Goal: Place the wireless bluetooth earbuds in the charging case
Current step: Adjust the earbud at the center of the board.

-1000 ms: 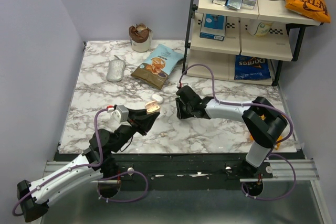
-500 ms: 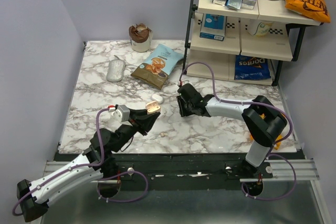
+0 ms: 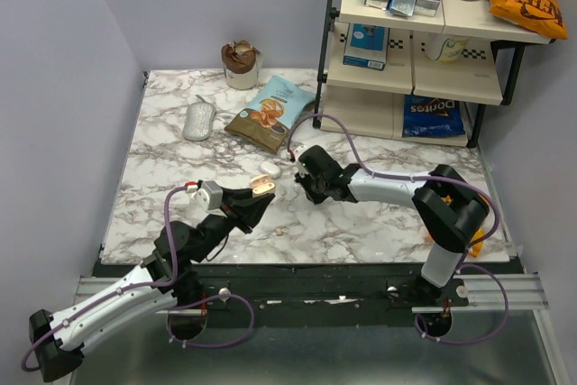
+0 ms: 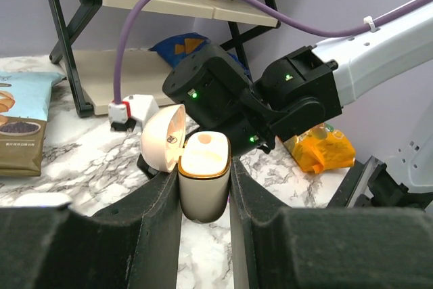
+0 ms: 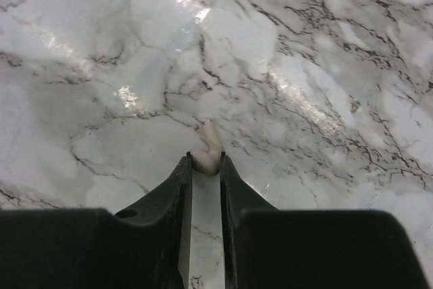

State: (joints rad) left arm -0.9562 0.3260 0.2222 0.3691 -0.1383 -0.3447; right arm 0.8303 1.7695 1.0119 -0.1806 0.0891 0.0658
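The charging case [image 4: 203,184] is a white oval body with a gold rim, and its lid [image 4: 164,141] is hinged open to the left. My left gripper [image 4: 204,167] is shut on the case's sides and holds it upright above the marble; from above the gripper [image 3: 257,194] is left of centre. In the right wrist view, one small whitish earbud [image 5: 207,150] is pinched between the very tips of my right gripper [image 5: 205,160], right at the marble surface. From above, the right gripper [image 3: 307,189] points down just right of the case.
A small white rounded piece [image 3: 270,168] lies on the marble between the two grippers. A snack bag [image 3: 270,113], a grey oval object [image 3: 199,120] and a cup [image 3: 241,64] sit further back. A black-framed shelf [image 3: 410,42] of boxes and bags stands at the back right.
The right gripper has shifted left towards the case, and its jaws have narrowed onto the earbud. The left gripper and the case have not moved.
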